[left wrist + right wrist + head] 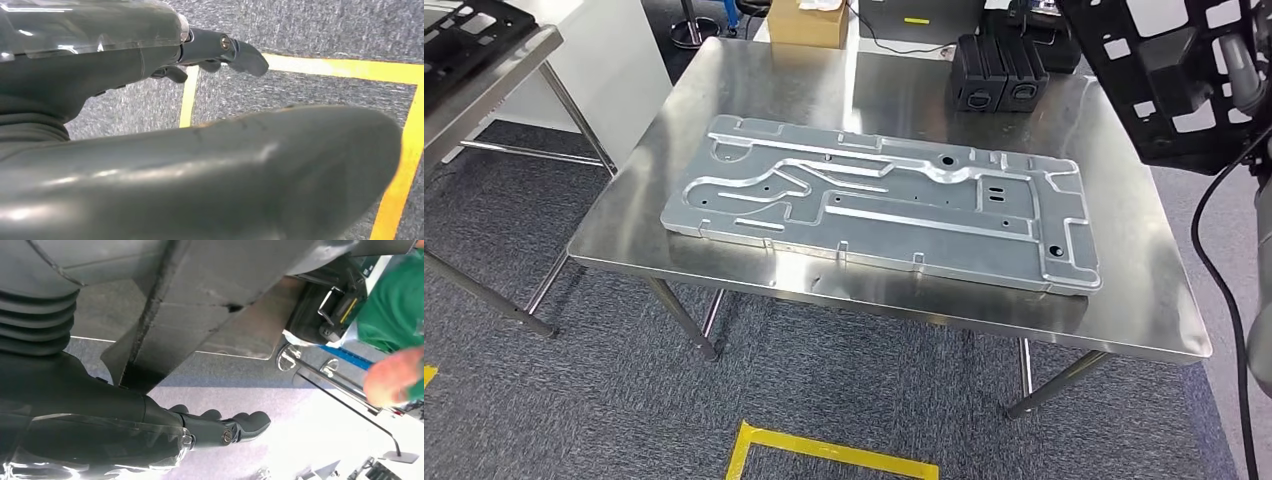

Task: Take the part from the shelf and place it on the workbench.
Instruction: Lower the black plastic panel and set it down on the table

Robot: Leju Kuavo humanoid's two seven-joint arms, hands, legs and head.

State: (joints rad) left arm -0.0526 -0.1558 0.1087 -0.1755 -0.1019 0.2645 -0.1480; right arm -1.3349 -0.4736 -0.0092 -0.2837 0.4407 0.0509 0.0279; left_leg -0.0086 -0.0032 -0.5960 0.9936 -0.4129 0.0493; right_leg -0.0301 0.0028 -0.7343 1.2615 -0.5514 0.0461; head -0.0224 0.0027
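- black perforated plastic part held up in the right hand, above the far right corner of the steel table; right fingers nearly straight along the part's underside.
- large stamped metal panel lies flat across the table's middle.
- black case sits at the table's far edge.
- left hand hangs over grey carpet with yellow floor tape; left fingers apart, holding nothing.
- person's green sleeve beyond the table.

No legible text (labels too blurred)
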